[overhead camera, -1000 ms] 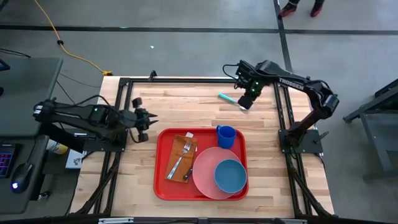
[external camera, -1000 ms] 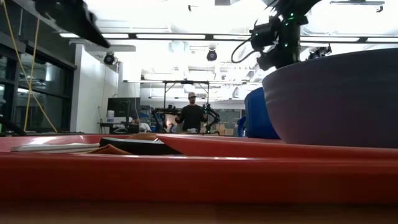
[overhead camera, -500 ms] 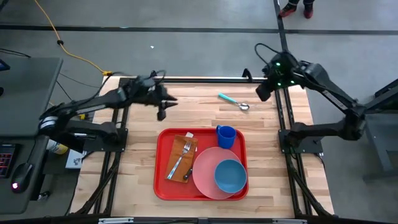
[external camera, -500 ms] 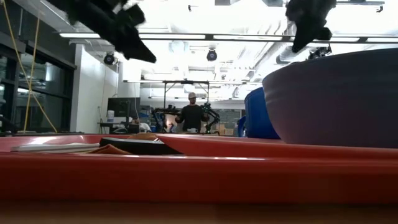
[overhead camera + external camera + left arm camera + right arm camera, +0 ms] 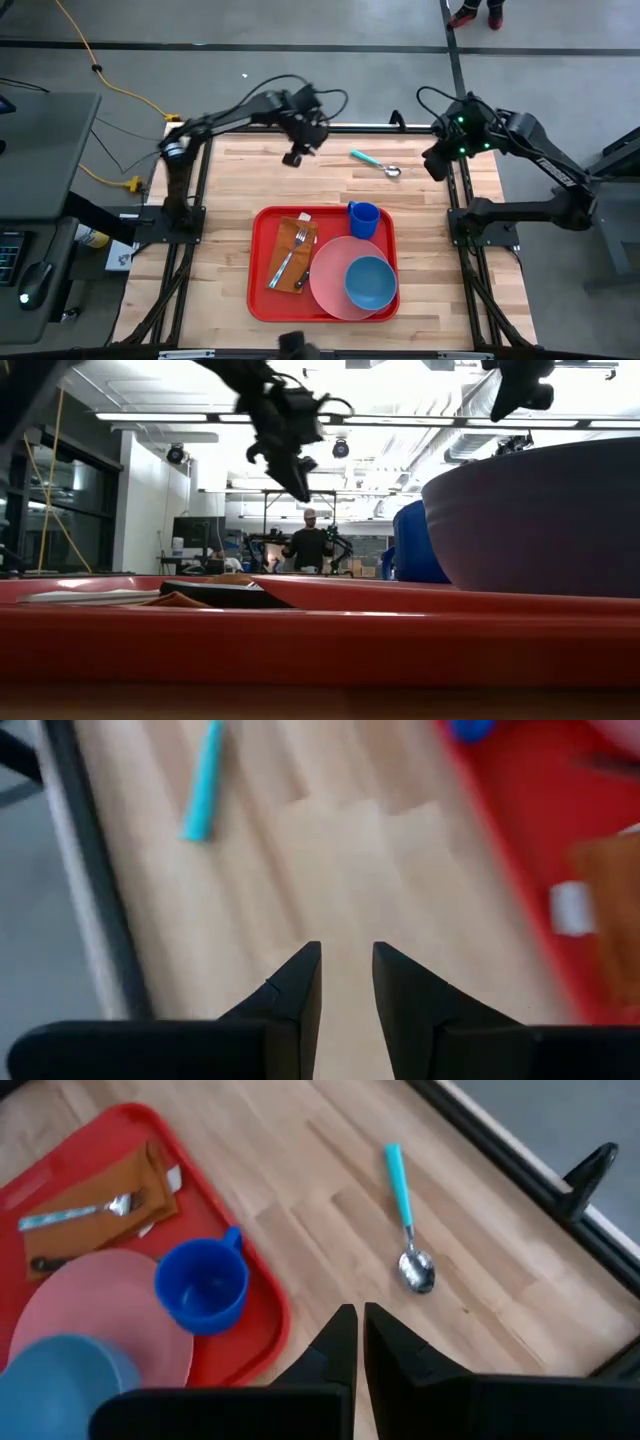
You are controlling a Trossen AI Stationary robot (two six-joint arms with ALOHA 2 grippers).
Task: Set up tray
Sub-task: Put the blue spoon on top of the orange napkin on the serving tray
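Left fingers [image 5: 340,982]: standing slightly parted with a narrow gap, gripping nothing, hovering over bare tabletop [image 5: 250,180] near the far edge, left of the spoon.
Left arm [image 5: 230,115]: reaching in from the far left corner.
Tray [image 5: 262,300]: lying flat on the near middle of the tabletop, well apart from both sets of fingers.
Napkin [image 5: 290,252]: lying in the tray's left part, with a fork [image 5: 288,258] on top.
Plate [image 5: 328,285]: sitting in the tray's right part, carrying a light blue bowl [image 5: 370,283].
Cup [image 5: 363,219]: standing at the tray's far right corner, just beside the plate.
Spoon [image 5: 375,163]: lying on bare wood beyond the tray, teal handle pointing left.
Right fingers [image 5: 352,1342]: pressing closed on nothing, hanging over the far right edge, right of the spoon.
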